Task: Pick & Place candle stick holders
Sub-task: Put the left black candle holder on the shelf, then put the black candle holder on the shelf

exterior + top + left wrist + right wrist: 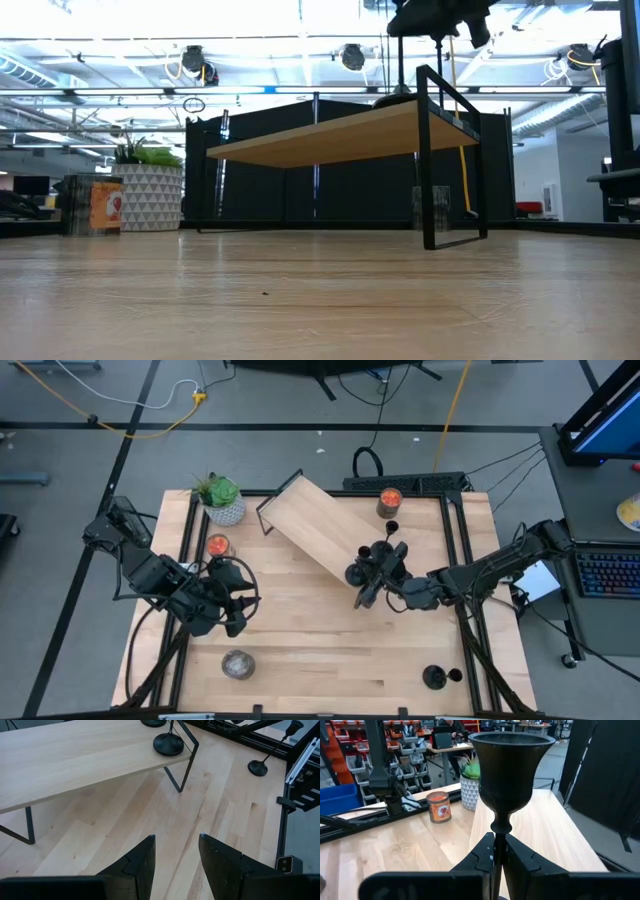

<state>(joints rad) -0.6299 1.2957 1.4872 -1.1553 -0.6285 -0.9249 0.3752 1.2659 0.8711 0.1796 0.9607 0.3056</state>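
A low wooden shelf (315, 525) on black legs stands slantwise mid-table. Two black goblet-shaped candle stick holders are at its right end; their bases show in the left wrist view (168, 743) (153, 722). My right gripper (378, 568) is above that end, shut on one holder (510, 760). A third holder (433, 677) stands on its base on the table near the front right corner and also shows in the left wrist view (258, 767). My left gripper (177, 855) is open and empty over the table's left half (235, 610). My right gripper pinches the holder's thin stem (499, 837) between its two fingers, just below the knob under the cup. The fingers come level from the table's right side, across the stem. The holder is upright, cup up, over the shelf; whether its base rests on the shelf I cannot tell.
A potted plant (222, 500) and an orange candle jar (218, 545) stand at the back left. Another candle jar (390, 503) stands at the back right, and a grey round jar (238, 663) at the front left. Black rails (455, 560) run along the table's sides.
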